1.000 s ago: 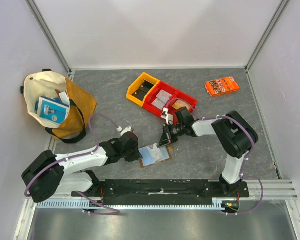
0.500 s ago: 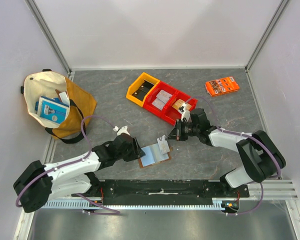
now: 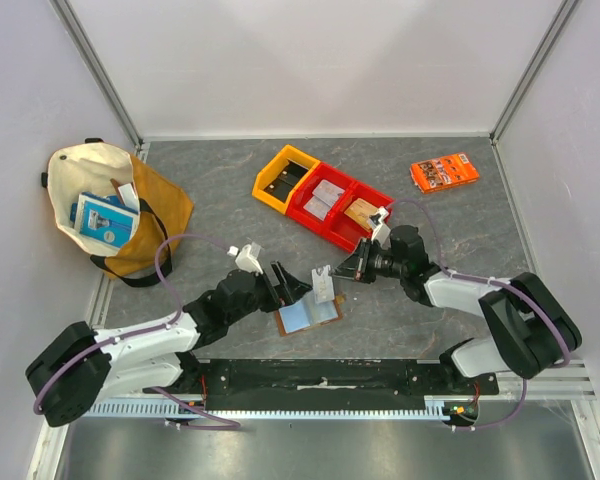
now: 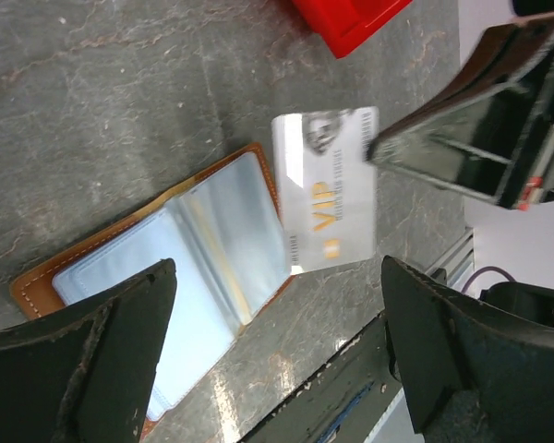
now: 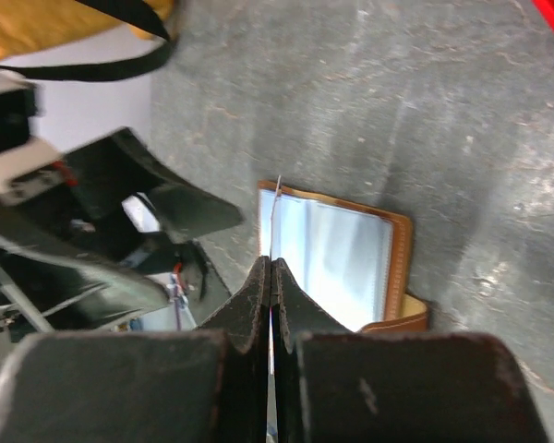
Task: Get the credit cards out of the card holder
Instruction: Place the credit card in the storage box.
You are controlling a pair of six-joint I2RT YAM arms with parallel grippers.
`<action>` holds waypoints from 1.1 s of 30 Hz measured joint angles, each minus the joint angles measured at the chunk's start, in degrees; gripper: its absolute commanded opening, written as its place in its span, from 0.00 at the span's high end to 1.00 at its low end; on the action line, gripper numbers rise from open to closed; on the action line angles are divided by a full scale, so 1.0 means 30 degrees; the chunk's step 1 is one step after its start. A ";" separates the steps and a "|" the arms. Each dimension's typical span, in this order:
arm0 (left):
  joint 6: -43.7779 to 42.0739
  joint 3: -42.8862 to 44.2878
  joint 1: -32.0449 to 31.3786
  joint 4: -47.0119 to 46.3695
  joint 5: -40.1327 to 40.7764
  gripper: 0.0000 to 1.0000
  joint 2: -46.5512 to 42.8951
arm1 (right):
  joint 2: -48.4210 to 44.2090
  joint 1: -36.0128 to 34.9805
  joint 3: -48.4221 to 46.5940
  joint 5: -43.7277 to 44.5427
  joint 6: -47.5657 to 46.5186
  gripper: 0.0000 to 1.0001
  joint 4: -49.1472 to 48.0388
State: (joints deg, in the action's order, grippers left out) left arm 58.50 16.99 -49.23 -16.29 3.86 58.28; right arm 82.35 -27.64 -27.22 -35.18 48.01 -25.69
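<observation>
One out: your right gripper [image 5: 272, 269] pinches VIP card [image 4: 328, 189] clear of open card holder [image 4: 203, 268]; left gripper [image 3: 288, 282] spread wide. Others inside: cannot tell.

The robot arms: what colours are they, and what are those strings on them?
The left arm and right arm share white tube-like segments between bulky black rounded joints. A thin purple cable loops along each. The left gripper and right gripper each have two black wedge-shaped fingers, with a small white block behind.
</observation>
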 measured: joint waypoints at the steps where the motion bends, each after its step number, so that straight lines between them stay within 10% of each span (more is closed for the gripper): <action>1: 0.0160 -0.0437 0.0000 -0.0714 0.0000 0.02 0.0138 | -0.0313 0.0007 0.0197 0.0029 0.0401 1.00 -0.0474; 12: 0.1698 -0.1654 0.0087 -0.8094 -0.1086 0.15 0.2586 | -0.2769 0.0000 0.1588 0.0182 0.3767 1.00 -0.4772; 17: 0.2215 -0.1399 0.0117 -1.0360 -0.2025 0.46 0.3883 | -0.3060 0.0000 0.1836 0.0182 0.4743 1.00 -0.5887; 21: 0.2805 -0.1392 0.0117 -1.1723 -0.2499 0.92 0.4459 | -0.3293 -0.0015 0.2033 0.0182 0.5151 1.00 -0.6455; 24: 0.3053 -0.1399 0.0117 -1.2539 -0.2943 0.98 0.4473 | -0.3322 0.0073 0.2069 0.0525 0.5129 1.00 -0.6652; 33: 0.0670 -0.0612 0.1370 -0.9275 -0.5260 0.98 0.2259 | -0.5034 0.0095 -0.0044 0.0219 0.0823 0.50 -0.0495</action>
State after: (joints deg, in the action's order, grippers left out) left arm 60.51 15.16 -45.12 -44.12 -11.92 65.06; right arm 67.24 -27.35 -27.35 -34.52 50.48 -27.18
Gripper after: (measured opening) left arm 0.026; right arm 0.366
